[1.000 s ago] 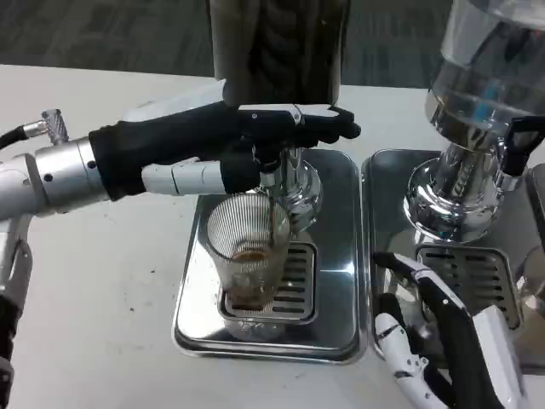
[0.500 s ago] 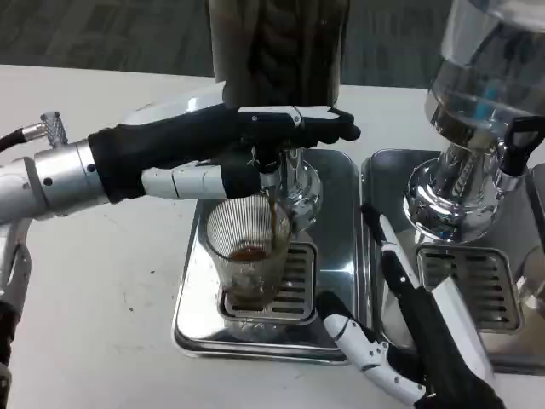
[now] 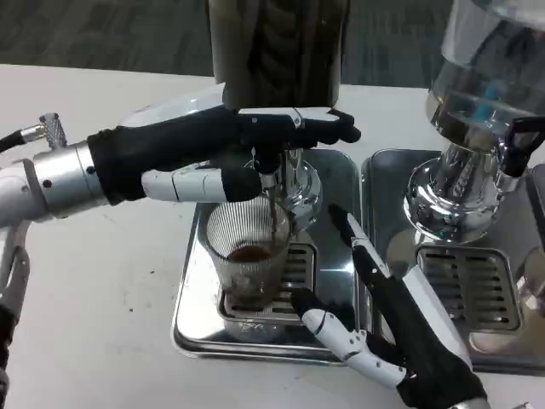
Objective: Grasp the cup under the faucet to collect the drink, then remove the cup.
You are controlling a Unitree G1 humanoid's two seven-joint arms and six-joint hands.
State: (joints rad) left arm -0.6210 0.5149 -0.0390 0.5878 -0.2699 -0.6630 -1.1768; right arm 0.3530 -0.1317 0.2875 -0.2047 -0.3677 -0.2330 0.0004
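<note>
One ribbed clear glass cup is sitting on the steel drip tray, catching brown drink. Left hand is pressing the faucet lever above it; right hand is hovering spread-fingered just beside it, holding nothing.

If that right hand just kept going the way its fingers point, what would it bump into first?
Probably the ribbed glass cup on the drip tray: the right hand is open toward it, though depth is hard to judge.

We see a clear ribbed glass cup standing upright on the steel drip grille beneath the chrome faucet, holding what seems a shallow brown drink.
</note>
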